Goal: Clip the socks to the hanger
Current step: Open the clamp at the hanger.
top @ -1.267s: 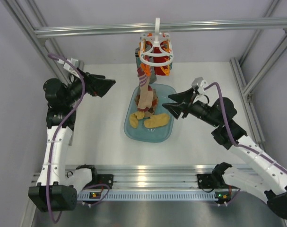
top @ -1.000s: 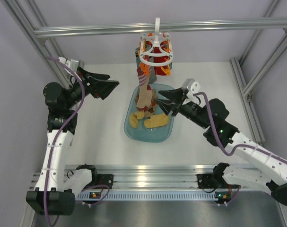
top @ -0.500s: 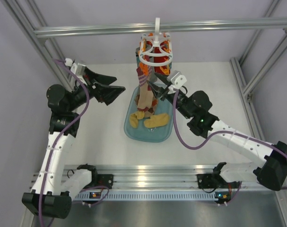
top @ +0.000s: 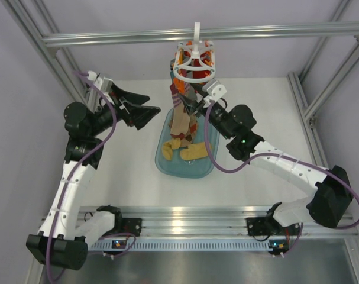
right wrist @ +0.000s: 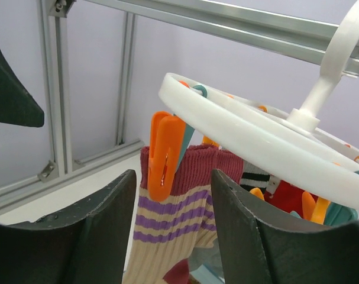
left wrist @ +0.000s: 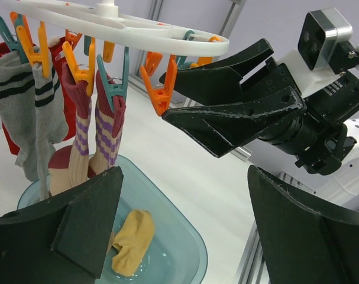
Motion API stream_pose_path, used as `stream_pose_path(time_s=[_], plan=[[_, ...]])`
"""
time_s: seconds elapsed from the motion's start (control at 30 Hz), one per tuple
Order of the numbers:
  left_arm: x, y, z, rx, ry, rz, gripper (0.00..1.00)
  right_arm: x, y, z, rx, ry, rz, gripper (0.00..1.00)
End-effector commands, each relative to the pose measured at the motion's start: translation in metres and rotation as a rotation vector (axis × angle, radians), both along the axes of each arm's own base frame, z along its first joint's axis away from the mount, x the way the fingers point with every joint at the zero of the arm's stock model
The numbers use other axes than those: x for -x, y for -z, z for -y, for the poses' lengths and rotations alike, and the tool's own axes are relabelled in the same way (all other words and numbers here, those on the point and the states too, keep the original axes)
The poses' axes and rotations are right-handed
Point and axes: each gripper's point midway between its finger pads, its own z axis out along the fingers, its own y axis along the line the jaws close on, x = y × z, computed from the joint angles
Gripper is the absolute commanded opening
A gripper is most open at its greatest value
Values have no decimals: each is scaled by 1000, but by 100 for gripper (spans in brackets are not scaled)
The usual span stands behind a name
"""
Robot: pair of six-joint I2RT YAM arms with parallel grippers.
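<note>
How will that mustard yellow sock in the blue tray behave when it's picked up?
Likely floppy: the mustard yellow fabric sock lies crumpled, so it should droop from a pinch. Probably light: small plastic clips hold purple-striped socks.

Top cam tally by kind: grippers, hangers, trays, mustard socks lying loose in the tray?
Grippers: 2 (left gripper, right gripper)
Hanger: 1
Tray: 1
Mustard socks lying in the tray, clearly seen: 2 ()
Total: 6

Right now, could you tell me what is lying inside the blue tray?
Mustard yellow socks lie in the tray; the hanging socks hide its far part, so anything beneath them is unseen.
</note>
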Motion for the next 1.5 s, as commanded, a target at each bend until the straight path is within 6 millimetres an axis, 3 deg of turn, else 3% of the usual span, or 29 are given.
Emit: stream_pose_path(time_s=[0.0,0.27,0.43,0.67,0.77,1.03,1.23,1.47], plan=[[-5,-23,-2,14,-43,66,91,9,-46,0,-91,-56,88,53],[-22,-37,11,61,-61,9,89,14,-35,-18,-34,-142,72,46],[-34,-37,26,72,-70,-33,87,3,-27,-18,-21,-129,25,37],[-53,-28,38,75,-100,-120,87,-22,-24,-6,-52,-93,-67,39],[-55,-31,40,81,-97,-124,87,-21,-24,-5,-55,-101,-69,27],[-52,-48,45,125,-79,-141,85,-5,-33,-5,-56,-149,-67,0],[-48,-50,51,145,-55,-167,84,9,-39,-6,-65,-193,-67,0],[-56,-48,56,136,-82,-187,82,23,-46,-5,-71,-219,-68,0]])
